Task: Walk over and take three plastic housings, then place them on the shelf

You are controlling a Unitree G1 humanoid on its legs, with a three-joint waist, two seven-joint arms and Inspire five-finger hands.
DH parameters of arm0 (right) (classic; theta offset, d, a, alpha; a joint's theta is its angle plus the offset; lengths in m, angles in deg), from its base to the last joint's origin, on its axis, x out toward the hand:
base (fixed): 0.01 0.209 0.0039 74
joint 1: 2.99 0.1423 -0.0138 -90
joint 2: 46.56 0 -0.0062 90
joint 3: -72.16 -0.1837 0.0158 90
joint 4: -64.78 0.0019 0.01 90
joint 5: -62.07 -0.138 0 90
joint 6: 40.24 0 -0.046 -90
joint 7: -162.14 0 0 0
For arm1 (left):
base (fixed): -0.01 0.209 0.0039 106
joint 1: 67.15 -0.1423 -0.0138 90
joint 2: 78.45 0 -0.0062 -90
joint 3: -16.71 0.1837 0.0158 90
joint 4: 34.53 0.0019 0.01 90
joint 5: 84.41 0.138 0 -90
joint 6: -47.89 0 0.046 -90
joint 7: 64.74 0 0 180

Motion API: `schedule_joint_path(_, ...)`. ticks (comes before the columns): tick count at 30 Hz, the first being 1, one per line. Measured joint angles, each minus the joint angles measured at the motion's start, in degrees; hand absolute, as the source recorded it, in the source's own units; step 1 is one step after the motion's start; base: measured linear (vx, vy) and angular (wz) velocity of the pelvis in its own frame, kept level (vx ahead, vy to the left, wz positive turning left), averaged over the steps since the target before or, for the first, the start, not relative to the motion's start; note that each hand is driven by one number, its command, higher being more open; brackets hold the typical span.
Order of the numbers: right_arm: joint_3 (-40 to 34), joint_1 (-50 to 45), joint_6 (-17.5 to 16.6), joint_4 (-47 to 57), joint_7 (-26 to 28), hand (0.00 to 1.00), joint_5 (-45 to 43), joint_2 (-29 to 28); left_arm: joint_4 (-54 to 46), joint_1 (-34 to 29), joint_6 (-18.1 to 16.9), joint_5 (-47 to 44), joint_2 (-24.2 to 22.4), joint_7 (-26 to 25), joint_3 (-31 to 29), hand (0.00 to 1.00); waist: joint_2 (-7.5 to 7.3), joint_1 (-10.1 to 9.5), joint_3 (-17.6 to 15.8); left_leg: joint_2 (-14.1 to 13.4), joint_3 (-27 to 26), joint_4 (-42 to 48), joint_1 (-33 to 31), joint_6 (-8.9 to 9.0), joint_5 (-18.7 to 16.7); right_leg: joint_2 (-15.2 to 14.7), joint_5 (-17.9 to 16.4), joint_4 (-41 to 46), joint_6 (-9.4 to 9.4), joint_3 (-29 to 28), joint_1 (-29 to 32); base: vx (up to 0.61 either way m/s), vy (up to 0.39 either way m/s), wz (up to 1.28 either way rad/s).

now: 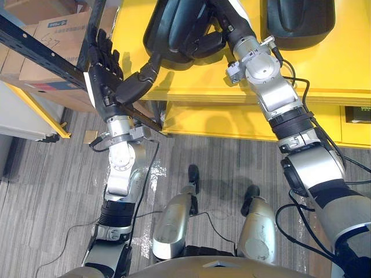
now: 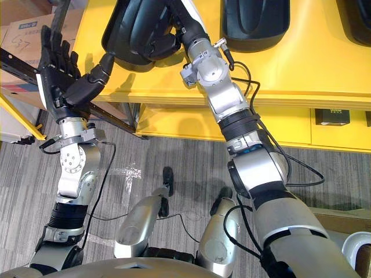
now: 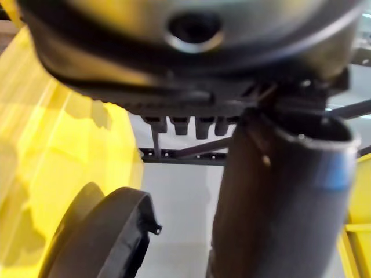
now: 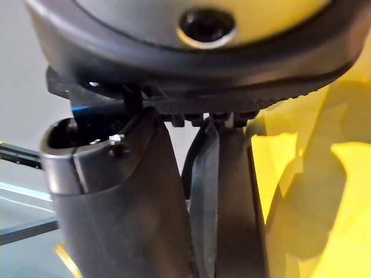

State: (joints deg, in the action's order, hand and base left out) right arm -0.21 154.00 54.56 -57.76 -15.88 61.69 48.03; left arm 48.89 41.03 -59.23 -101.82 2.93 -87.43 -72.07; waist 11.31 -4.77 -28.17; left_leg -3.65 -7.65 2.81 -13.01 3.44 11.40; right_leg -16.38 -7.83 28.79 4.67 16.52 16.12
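Open beside black housing point(image 1: 174, 26): right robot hand point(image 1: 210, 41) (left robot hand point(image 1: 104, 75) splayed).

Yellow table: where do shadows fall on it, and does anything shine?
Left eye view: the plastic housing and the open right hand beside it throw a soft shadow on the yellow table; pale sheen on the housing's curve. Right wrist view: darker shadow patches cross the yellow.

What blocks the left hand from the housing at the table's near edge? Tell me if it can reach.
Probably yes: the left hand, fingers straight, stands beside the housing with nothing between; the right hand is open at its right side.
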Motion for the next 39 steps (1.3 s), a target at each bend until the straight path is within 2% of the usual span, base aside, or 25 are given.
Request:
schedule_joint_path(4, 0.0, 1.3, -0.6, -2.0, 0.2, 1.00, 0.0, 0.6, 0.0, 0.0, 0.1, -0.5, 0.0, 1.7, 0.2, 1.00, 0.00, -1.31, 0.0, -0.6, 0.2, 0.1, -0.2, 0.46, -0.3, 0.6, 0.1, -0.7, -0.01, 0.4, -0.3, -0.01, -0.037, 0.02)
schedule_joint_path(9, 0.0, 2.9, -1.8, -4.6, 0.2, 1.00, 0.0, 1.4, 3.1, 0.3, 1.3, -5.9, 0.5, 8.1, 2.9, 1.00, 0.00, -2.98, 0.0, -1.3, 0.2, 0.9, -0.5, 0.77, -0.5, 1.5, 0.0, -0.9, -0.09, 0.7, -0.5, 0.01, -0.050, -0.01)
schedule_joint_path(16, 0.9, 5.4, -3.5, -7.7, 0.7, 1.00, 0.0, 2.2, 14.8, 9.7, 3.6, -9.2, 3.3, 13.6, 5.0, 1.00, 0.00, -3.07, 0.0, -1.7, 0.0, 1.0, -0.8, 0.83, -0.6, 1.6, -0.1, -0.6, -0.33, 0.4, 0.0, 0.00, -0.007, -0.01)
schedule_joint_path(24, 2.8, 7.6, -4.7, -7.8, 1.1, 1.00, 2.5, 2.4, 20.6, 15.3, 3.7, -9.8, 6.5, 14.6, 4.8, 1.00, 0.02, -2.96, 0.0, -2.0, -0.5, 1.2, -1.7, 1.12, -0.5, 1.6, -0.7, 1.4, -1.05, -0.3, 2.0, -0.01, -0.027, -0.03)
schedule_joint_path(26, 4.4, 8.3, -7.5, -7.8, 0.9, 1.00, 4.6, 2.7, 20.8, 15.3, 3.6, -10.0, 7.0, 14.6, 4.7, 1.00, 0.02, -2.70, 0.0, -2.0, -0.6, 1.2, -1.6, 1.21, -0.5, 1.7, -0.7, 1.5, -1.08, -0.4, 2.2, 0.00, 0.000, 0.00)
schedule_joint_path(29, 4.5, 8.6, -9.9, -5.8, 0.9, 1.00, 4.5, 2.6, 20.8, 15.1, 3.6, -10.1, 7.1, 14.6, 4.7, 1.00, 0.02, -2.74, 0.0, -2.1, -0.6, 1.2, -1.6, 1.09, -0.4, 1.9, -0.6, 1.2, -1.03, -0.4, 2.0, 0.00, -0.011, -0.01)
schedule_joint_path(32, 4.5, 8.6, -10.9, -0.9, 0.9, 1.00, 4.5, 2.4, 19.7, 13.9, 3.4, -10.0, 7.1, 14.4, 4.6, 1.00, -0.01, -2.66, 0.0, -2.5, -0.6, 1.2, -1.3, 0.96, -0.3, 2.6, -0.4, 0.4, -0.81, -0.3, 1.3, 0.02, -0.029, -0.02)
schedule_joint_path(35, 4.5, 8.6, -11.7, 4.1, 0.9, 1.00, 4.6, 1.1, 15.2, 8.7, 3.5, -10.0, 6.9, 13.3, 4.1, 1.00, -0.50, -1.48, -0.3, -2.7, -0.4, 1.0, 0.3, 0.96, -0.4, 2.7, -0.2, -0.8, -0.69, 0.1, -0.9, 0.05, -0.017, -0.03)
schedule_joint_path(36, 4.4, 7.8, -12.0, 8.7, 0.4, 1.00, 4.7, 0.3, 10.7, 3.1, 3.5, -9.8, 6.1, 12.9, 4.0, 1.00, -0.84, -0.96, -0.5, -2.8, -0.4, 0.8, 1.6, 0.92, -0.8, 3.0, -0.2, -2.0, -0.60, 0.4, -2.7, 0.06, -0.021, 0.00)
schedule_joint_path(37, 4.4, 7.6, -12.2, 9.6, 0.2, 1.00, 4.9, 0.3, 9.8, 2.1, 3.5, -9.5, 5.8, 12.9, 4.0, 1.00, -0.85, -0.89, -0.5, -2.8, -0.4, 0.8, 1.8, 0.91, -0.9, 3.1, -0.1, -2.3, -0.54, 0.4, -3.0, 0.07, -0.015, -0.02)
schedule_joint_path(39, 3.7, 3.6, -13.9, 18.0, -1.2, 1.00, 9.2, -0.6, 2.0, -7.2, 3.5, -8.5, 3.7, 12.3, 4.0, 1.00, -1.05, -0.18, -0.6, -2.8, -0.4, -0.5, 4.2, 0.89, -1.0, 3.4, 0.0, -4.2, -0.29, 1.0, -5.8, 0.07, 0.003, 0.02)
